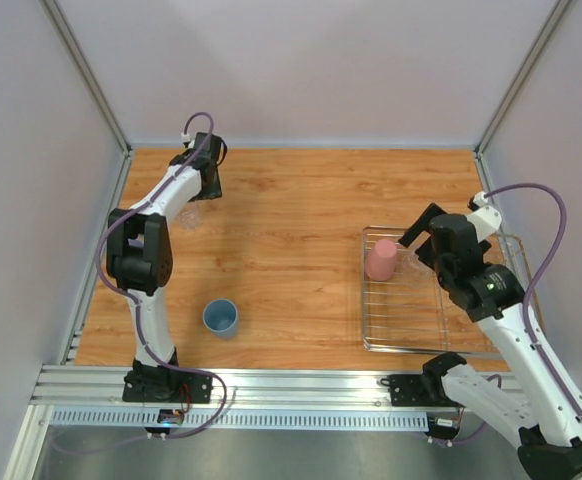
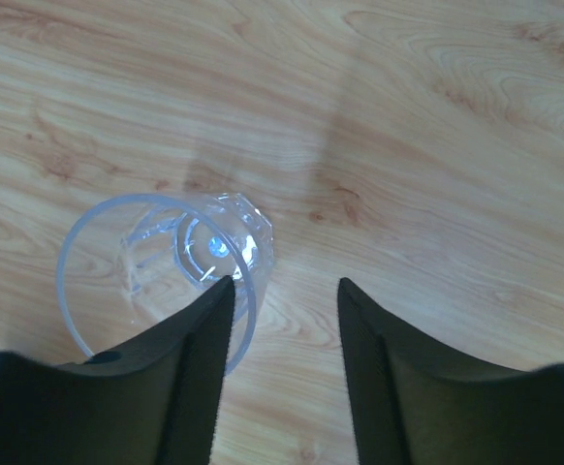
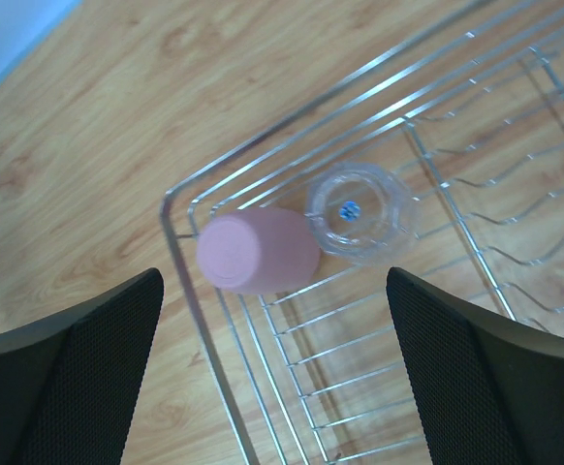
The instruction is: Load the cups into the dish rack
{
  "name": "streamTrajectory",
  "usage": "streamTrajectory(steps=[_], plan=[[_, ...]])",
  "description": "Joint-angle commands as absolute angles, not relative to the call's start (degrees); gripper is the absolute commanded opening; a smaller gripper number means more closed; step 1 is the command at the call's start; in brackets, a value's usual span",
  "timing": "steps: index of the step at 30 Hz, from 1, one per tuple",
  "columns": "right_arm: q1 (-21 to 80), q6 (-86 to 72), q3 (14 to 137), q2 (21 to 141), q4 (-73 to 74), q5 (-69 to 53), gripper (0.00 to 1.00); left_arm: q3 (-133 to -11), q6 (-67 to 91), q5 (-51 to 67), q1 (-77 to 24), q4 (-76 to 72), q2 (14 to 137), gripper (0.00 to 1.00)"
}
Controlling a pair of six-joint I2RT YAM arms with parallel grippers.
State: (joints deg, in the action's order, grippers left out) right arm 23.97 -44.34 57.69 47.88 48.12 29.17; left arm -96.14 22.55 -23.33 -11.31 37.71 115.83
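Note:
A clear glass tumbler [image 2: 156,262] stands upright on the table at the far left [image 1: 190,215]. My left gripper [image 2: 284,291] is open just above it; its left finger [image 2: 200,358] overlaps the tumbler's right rim, and the glass wall sits in the gap. The silver wire dish rack [image 1: 441,330] lies at the right. A pink cup [image 3: 258,250] and a second clear tumbler [image 3: 360,213] stand upside down in the rack's far-left corner. My right gripper [image 3: 273,276] is open wide above them, holding nothing. A blue cup [image 1: 220,318] stands upright near the left front. The lavender cup is mostly hidden beneath my left arm.
Grey walls with aluminium posts enclose the table on three sides. The left arm [image 1: 141,250] stretches along the left edge. An aluminium rail [image 1: 291,385] runs along the near edge. The rack's rim [image 3: 180,281] sits just under my right gripper.

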Motion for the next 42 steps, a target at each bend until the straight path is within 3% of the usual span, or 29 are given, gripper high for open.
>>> streamTrajectory(steps=[1, 9, 12, 13, 14, 30, 42], plan=[[23.99, -53.96, 58.54, 49.92, 57.21, 37.0, 1.0, -95.27, 23.91, -22.24, -9.76, 34.9, 116.54, 0.52], [23.99, -61.95, 51.17, 51.86, 57.48, 35.86, 0.99, -95.71, 24.17, -20.48, -9.76, 33.66, 118.39, 0.3], [23.91, -64.33, 48.53, 51.24, 56.26, 37.0, 0.98, -95.28, 24.17, -20.48, -9.67, 33.14, 118.13, 0.13], [23.91, -65.64, 47.73, 50.98, 55.9, 37.52, 0.98, -95.27, 24.08, -20.39, -9.67, 33.05, 118.04, 0.03], [23.82, -66.26, 47.03, 50.8, 54.33, 37.79, 0.98, -95.19, 24.08, -20.13, -9.67, 32.96, 117.78, 0.0], [17.58, -63.89, 41.31, 56.16, 39.11, 36.21, 0.78, -93.87, 20.83, -19.34, -9.67, 32.52, 113.47, 0.0], [14.07, -65.13, 39.9, 58.36, 30.41, 36.03, 0.72, -93.34, 20.65, -18.2, -9.67, 32.78, 113.29, 0.0]])
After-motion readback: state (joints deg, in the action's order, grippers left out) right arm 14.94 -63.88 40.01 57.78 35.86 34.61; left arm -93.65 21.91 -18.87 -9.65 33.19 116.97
